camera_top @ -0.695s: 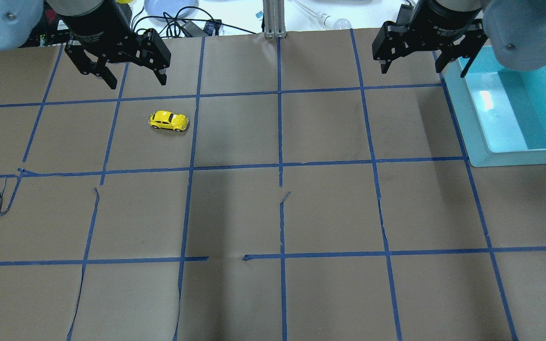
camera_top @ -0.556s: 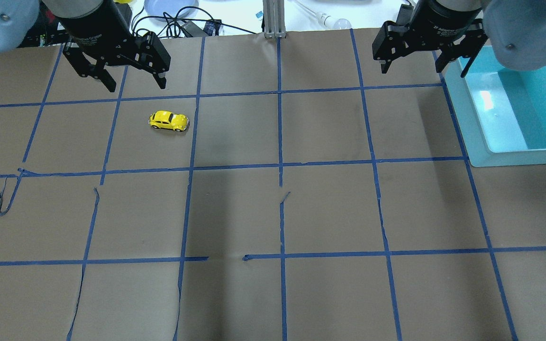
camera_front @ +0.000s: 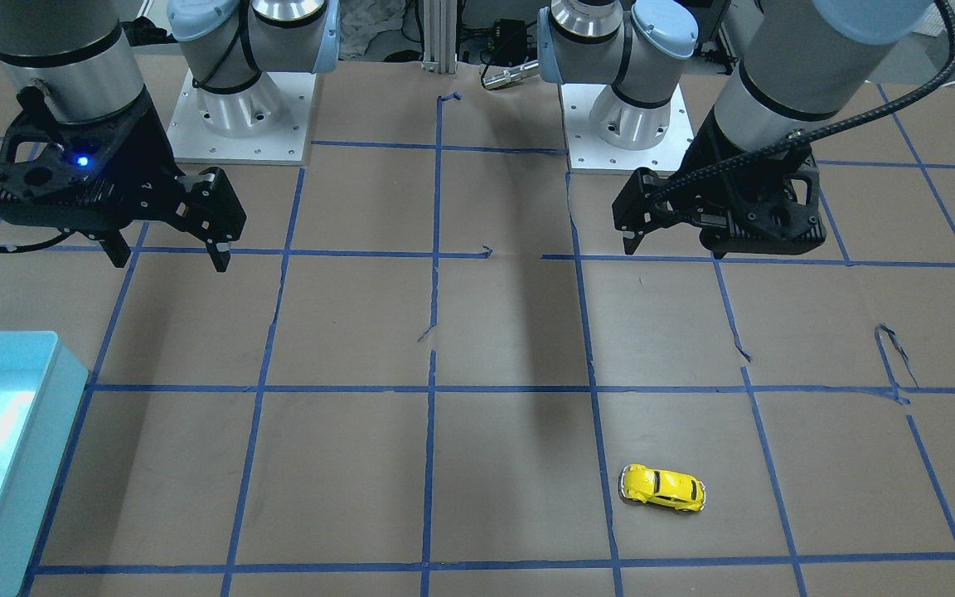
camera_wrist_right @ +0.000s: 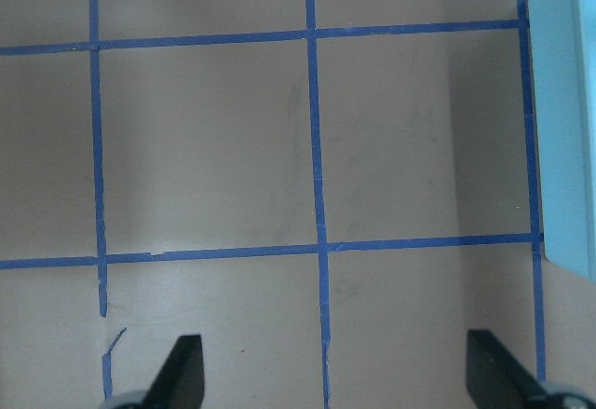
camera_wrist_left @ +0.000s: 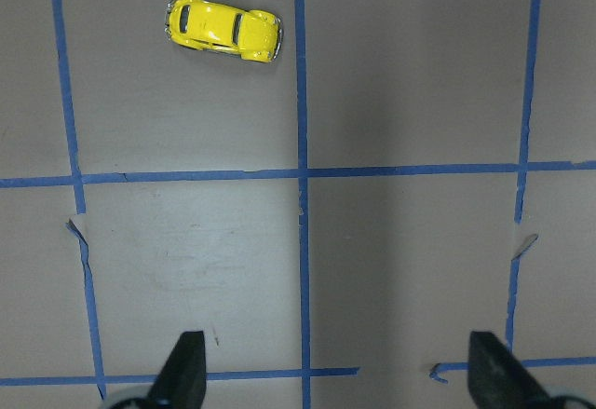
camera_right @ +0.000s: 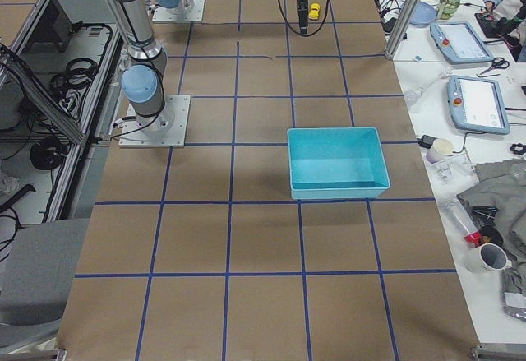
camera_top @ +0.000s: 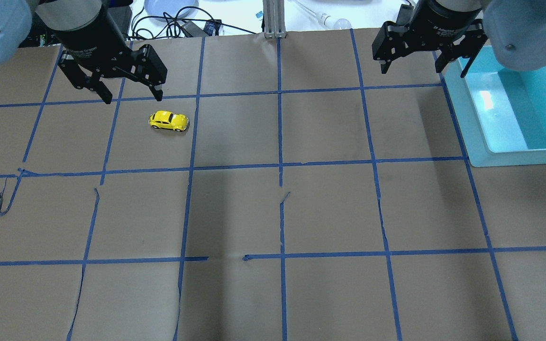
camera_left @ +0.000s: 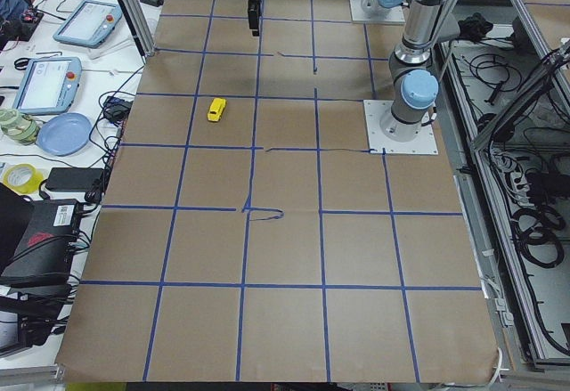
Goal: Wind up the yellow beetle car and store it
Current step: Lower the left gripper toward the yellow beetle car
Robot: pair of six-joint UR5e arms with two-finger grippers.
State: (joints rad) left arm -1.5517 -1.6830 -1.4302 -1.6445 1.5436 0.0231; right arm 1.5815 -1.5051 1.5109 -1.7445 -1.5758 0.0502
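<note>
The yellow beetle car stands on its wheels on the brown paper table, in the far left part of the overhead view. It also shows in the front view and the left wrist view. My left gripper is open and empty. It hangs above the table, just beyond the car and a little to its left, apart from it. My right gripper is open and empty at the far right, beside the teal bin. The bin's edge shows in the right wrist view.
The teal bin has nothing in it and stands at the right edge. Blue tape lines grid the paper, with loose torn ends. Cables and a blue plate lie beyond the far edge. The arm bases stand at the robot's side.
My left gripper has moved a little toward the car and slightly to the left, still open. The car and the right arm have not moved.
</note>
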